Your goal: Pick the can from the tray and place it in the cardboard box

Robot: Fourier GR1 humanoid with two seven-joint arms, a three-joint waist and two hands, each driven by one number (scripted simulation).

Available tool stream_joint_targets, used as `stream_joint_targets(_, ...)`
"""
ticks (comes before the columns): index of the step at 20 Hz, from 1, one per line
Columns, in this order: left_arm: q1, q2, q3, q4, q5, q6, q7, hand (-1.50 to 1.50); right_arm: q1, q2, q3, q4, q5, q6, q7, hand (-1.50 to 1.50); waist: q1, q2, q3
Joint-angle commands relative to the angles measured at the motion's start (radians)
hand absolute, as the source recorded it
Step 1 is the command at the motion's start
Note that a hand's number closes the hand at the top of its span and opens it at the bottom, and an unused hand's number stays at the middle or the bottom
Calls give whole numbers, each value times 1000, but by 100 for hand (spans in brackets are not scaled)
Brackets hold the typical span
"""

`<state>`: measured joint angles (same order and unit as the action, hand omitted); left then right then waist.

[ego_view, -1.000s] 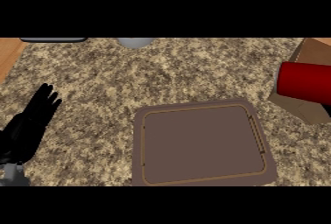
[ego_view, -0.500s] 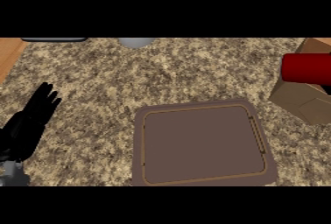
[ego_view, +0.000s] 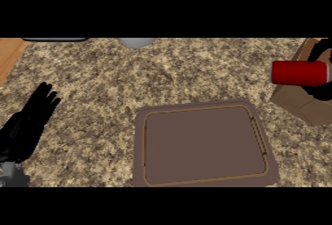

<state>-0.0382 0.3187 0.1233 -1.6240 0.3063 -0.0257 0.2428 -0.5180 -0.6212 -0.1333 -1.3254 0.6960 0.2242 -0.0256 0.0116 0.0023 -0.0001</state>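
Observation:
A red can [ego_view: 298,73] lies on its side in the air at the right edge, over the brown cardboard box [ego_view: 310,107]. My right hand [ego_view: 322,89] shows only as black fingers curled round the can's far end, mostly cut off by the view's edge. The brown tray [ego_view: 202,144] lies flat on the counter at lower centre with nothing on it. My left hand [ego_view: 29,123] rests open at the left edge, fingers pointing up.
A grey round object [ego_view: 136,42] sits at the counter's far edge, with a dark flat item [ego_view: 55,39] to its left. A wooden strip [ego_view: 9,55] borders the granite counter at the upper left.
The red can has come down and moved farther over the cardboard box, carried by my right hand. The left hand and the tray have stayed put.

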Motion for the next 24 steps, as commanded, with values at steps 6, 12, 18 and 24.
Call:
stream_joint_targets(6,28,0,19,-49,10,-17,23,0,-24,22,3,339,42,-7,-82,-150,9,1,1)
stream_joint_targets(12,35,-40,10,-6,-34,-2,-20,0,2,59,-94,285,-82,-37,-203,-150,-7,-2,0)
stream_joint_targets(18,37,-7,42,-37,7,-30,4,0,-52,105,-328,309,-326,-47,-167,-150,-8,-4,1)
stream_joint_targets(24,26,-26,23,-70,-23,7,54,0,-61,-29,-474,432,-480,85,-172,-150,-6,-2,1)
